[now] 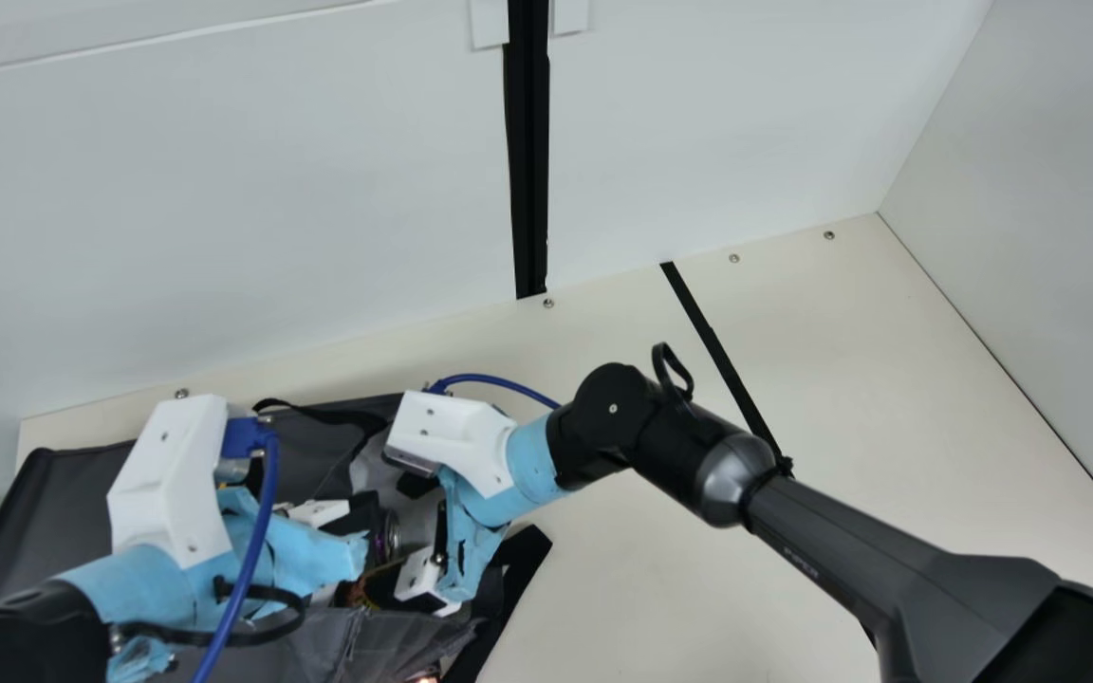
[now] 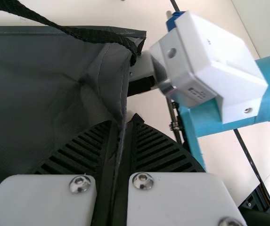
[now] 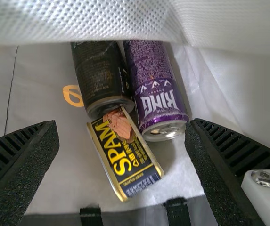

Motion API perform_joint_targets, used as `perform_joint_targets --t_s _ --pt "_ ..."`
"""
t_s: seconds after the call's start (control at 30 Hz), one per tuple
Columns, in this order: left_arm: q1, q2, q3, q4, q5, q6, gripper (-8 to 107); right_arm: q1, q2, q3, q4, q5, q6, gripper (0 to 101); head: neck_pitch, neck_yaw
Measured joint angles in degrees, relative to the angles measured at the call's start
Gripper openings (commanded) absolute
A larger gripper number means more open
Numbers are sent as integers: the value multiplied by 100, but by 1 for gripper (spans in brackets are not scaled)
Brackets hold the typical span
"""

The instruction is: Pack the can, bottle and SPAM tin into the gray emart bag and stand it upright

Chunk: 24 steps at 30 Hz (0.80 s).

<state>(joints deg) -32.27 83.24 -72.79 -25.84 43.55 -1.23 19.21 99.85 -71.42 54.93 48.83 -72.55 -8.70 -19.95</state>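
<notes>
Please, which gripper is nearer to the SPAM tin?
Right. The right gripper faces the SPAM tin, fingers open; the left gripper, farther off, pinches the bag's edge.

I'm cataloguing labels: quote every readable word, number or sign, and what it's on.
"SPAM": the tin.
"THE KING": the purple can.
Too small or blurred: finer print on both, print on the dark can, my right arm and its white housing.
Orange mark: unclear.
</notes>
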Motion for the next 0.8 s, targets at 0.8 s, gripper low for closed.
perform_joint_targets --t_s 0.8 --pt "0 0 0 0 0 0 -8 -1288 -833 525 -121 729 -698 95 0 9"
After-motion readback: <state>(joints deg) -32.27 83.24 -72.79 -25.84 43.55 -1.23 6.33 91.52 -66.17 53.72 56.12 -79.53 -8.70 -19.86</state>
